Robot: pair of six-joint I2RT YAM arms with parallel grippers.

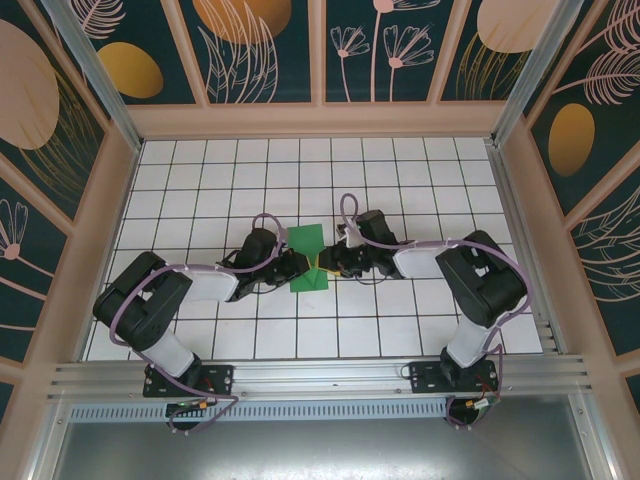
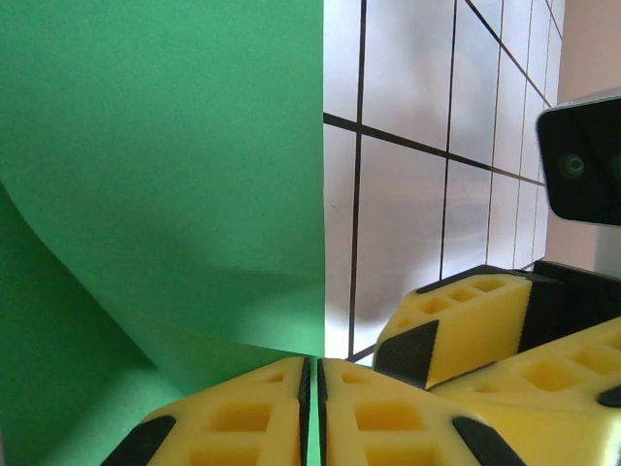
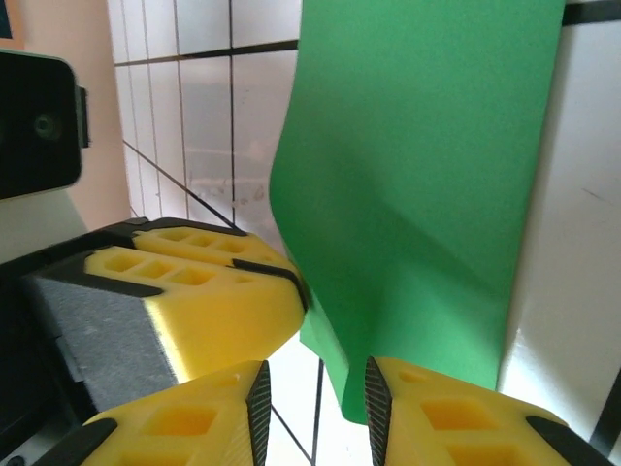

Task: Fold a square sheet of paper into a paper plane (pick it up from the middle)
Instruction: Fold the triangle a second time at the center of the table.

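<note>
The square sheet of paper (image 1: 306,243), plain green, stands bent and lifted off the tiles between my two grippers in the middle of the table. In the left wrist view the sheet (image 2: 155,165) curves up on the left, and my left gripper (image 2: 311,363) is slightly open at its lower edge, a green sliver showing between the pads. My right gripper (image 3: 315,377) is open, with bare tile showing in the gap. The sheet (image 3: 427,175) hangs there with its bottom corner against the right-hand pad (image 3: 376,403). From above, the left gripper (image 1: 303,268) and right gripper (image 1: 322,265) nearly touch.
White grid tiles (image 1: 400,170) cover the table, with peach-framed dark patterned walls (image 1: 320,120) around it. The right gripper's yellow finger (image 2: 466,320) sits close beside my left jaws. A left finger (image 3: 194,291) crowds the right wrist view. Free tiles lie behind and to both sides.
</note>
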